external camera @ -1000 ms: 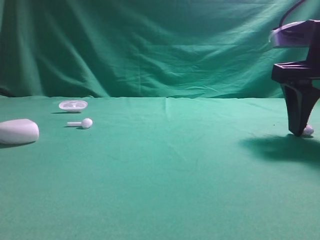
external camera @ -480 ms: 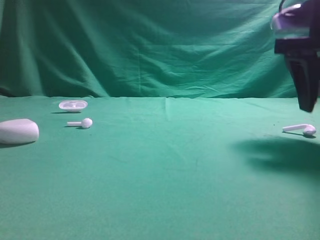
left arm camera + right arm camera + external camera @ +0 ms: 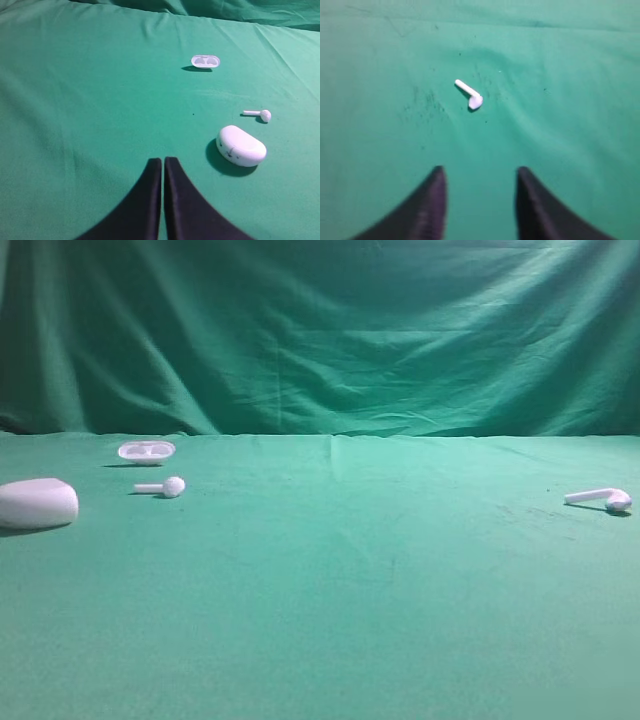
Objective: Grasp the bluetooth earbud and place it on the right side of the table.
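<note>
A white bluetooth earbud (image 3: 603, 499) lies on its side near the right edge of the green-clothed table (image 3: 330, 580), nothing touching it. Seen from the right wrist camera, the right gripper (image 3: 479, 176) hangs above the earbud with its two dark fingers spread apart and empty. Near the left edge sit a pebble-shaped white case (image 3: 37, 502), a twin earbud (image 3: 164, 486) and a small white tray (image 3: 146, 450). The left gripper (image 3: 163, 165) has its fingers pressed together, holding nothing.
</note>
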Available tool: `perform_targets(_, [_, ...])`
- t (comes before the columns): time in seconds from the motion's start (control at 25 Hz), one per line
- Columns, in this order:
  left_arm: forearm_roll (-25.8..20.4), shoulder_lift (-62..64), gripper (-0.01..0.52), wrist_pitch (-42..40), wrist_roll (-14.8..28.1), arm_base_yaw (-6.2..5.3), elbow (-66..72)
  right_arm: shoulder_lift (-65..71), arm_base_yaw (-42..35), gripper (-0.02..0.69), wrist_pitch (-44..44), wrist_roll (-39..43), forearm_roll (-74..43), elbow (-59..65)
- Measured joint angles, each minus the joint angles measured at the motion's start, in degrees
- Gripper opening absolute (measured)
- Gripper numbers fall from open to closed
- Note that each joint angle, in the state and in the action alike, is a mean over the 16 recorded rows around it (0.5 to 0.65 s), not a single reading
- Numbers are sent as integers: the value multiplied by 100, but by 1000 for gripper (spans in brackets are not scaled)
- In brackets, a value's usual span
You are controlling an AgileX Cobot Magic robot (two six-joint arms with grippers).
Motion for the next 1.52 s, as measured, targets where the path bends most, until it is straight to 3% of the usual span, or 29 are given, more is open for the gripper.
perform_targets(0.32, [0, 0, 0, 0, 0, 0, 0, -2179, 0, 88, 331, -15, 123, 657])
perform_targets(0.48, [0, 0, 0, 0, 0, 0, 0, -3374, 0, 13, 305, -12, 164, 1142])
perform_targets(0.96, [0, 0, 0, 0, 0, 0, 0, -6258, 0, 0, 115, -24, 475, 2065])
perform_targets(1.28, [0, 0, 0, 0, 0, 0, 0, -6863, -48, 0, -102, -146, 512, 2303])
perform_targets(1.52, [0, 0, 0, 0, 0, 0, 0, -7173, -331, 0, -993, -262, 282, 3072])
